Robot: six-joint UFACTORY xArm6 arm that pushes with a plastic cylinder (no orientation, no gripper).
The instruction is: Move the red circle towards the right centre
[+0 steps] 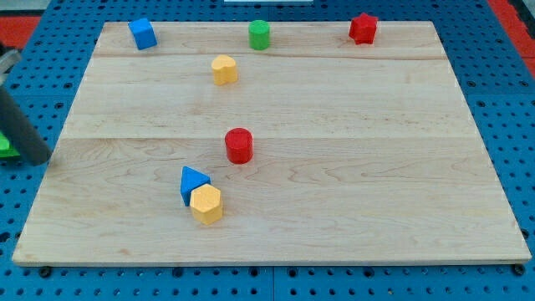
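Note:
The red circle [239, 145], a short red cylinder, stands near the middle of the wooden board [376, 167]. My dark rod comes in at the view's far left, and my tip [38, 159] is at the board's left edge, far to the left of the red circle and touching no block. A blue triangle [193, 181] and a yellow hexagon [206, 204] sit touching each other just below and left of the red circle.
A blue cube [143, 33], a green cylinder [259, 34] and a red star [363, 28] stand along the board's top edge. A yellow block [224, 69] sits below them. A green block [7, 149] lies off the board, left of my rod.

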